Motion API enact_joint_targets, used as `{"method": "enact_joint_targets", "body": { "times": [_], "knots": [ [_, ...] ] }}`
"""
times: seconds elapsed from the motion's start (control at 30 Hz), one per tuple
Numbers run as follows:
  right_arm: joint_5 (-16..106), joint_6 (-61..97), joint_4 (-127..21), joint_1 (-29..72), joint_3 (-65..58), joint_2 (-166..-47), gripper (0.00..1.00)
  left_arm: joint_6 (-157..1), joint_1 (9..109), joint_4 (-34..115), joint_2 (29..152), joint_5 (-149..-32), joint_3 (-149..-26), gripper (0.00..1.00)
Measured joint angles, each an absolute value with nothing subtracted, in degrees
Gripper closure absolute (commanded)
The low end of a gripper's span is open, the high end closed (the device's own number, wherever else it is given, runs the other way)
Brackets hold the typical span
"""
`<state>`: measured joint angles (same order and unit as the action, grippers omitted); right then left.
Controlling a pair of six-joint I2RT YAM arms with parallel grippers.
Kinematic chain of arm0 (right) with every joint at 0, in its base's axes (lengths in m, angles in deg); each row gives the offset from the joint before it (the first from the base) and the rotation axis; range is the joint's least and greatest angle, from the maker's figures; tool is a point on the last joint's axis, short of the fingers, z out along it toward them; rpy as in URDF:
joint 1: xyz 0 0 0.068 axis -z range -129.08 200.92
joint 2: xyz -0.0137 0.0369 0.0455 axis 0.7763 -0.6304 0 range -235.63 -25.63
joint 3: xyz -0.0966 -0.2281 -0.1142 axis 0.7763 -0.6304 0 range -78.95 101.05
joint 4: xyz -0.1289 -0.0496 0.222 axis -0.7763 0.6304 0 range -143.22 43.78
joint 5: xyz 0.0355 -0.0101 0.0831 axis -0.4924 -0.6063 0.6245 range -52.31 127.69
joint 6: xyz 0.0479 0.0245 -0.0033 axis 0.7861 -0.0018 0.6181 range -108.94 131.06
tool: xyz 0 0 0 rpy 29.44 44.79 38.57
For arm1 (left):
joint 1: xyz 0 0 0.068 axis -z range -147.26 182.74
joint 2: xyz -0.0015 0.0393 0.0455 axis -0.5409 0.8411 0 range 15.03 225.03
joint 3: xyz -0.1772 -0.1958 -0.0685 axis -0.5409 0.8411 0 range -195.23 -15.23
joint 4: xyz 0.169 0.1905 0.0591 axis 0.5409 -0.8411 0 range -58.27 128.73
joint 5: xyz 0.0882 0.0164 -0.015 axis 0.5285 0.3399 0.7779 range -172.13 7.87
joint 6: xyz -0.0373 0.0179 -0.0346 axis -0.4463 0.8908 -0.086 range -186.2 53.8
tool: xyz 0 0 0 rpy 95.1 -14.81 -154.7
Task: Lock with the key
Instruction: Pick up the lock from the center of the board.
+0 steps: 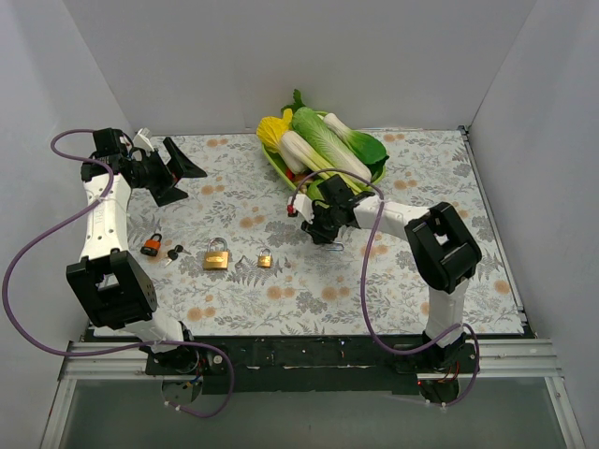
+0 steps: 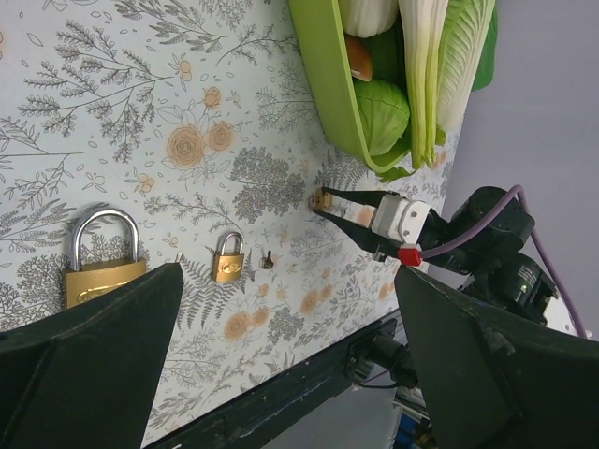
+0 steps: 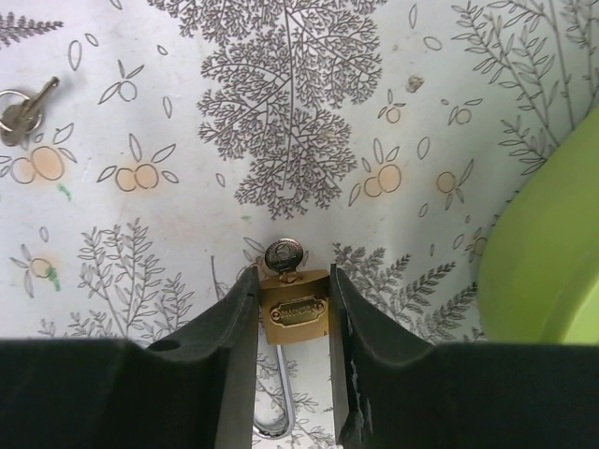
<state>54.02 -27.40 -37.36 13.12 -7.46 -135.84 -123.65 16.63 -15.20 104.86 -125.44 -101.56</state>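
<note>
Though shallow, tray (image 2: 323,75) full of vegetables (image 1: 323,150)

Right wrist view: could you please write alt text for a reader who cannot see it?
The right gripper clamps a small brass padlock between its black fingers, a key in the keyhole, on a flowered tablecloth. A second key on a ring lies at top left; a green tray shows at right.

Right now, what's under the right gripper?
A brass padlock on the tablecloth, between the fingers of the right gripper, which touch both sides. A key sits in its keyhole. The fingers cover part of the shackle, so I can't tell whether it's latched.
</note>
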Motion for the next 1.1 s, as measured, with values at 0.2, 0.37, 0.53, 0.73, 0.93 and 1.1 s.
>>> {"method": "enact_joint_targets", "body": {
  "times": [0.2, 0.37, 0.53, 0.73, 0.93, 1.1],
  "knots": [
    [56.3, -24.99, -35.22, 13.44, -7.86, -135.19, 0.56, -123.68, 16.63, -14.81, 104.86, -126.25, -101.56, 0.02],
    [55.62, -23.53, -34.46, 13.4, -9.87, -133.9, 0.47, -123.7, 16.63, -14.57, 104.86, -126.36, -101.56, 0.02],
    [54.57, -23.55, -33.6, 13.4, -10.33, -133.31, 0.4, -123.72, 16.63, -14.33, 104.86, -126.36, -101.56, 0.02],
    [54.37, -24.27, -33.06, 13.4, -10.55, -133.02, 0.51, -123.68, 16.63, -13.69, 104.86, -126.36, -101.56, 0.02],
    [54.68, -25.78, -32.32, 13.4, -10.48, -133.02, 0.8, -123.46, 16.63, -13.52, 104.86, -126.27, -101.56, 0.02],
    [54.9, -26.26, -32.14, 13.4, -10.39, -133.02, 0.99, -122.45, 16.63, -13.45, 104.86, -126.17, -101.62, 0.02]
  ]
}}
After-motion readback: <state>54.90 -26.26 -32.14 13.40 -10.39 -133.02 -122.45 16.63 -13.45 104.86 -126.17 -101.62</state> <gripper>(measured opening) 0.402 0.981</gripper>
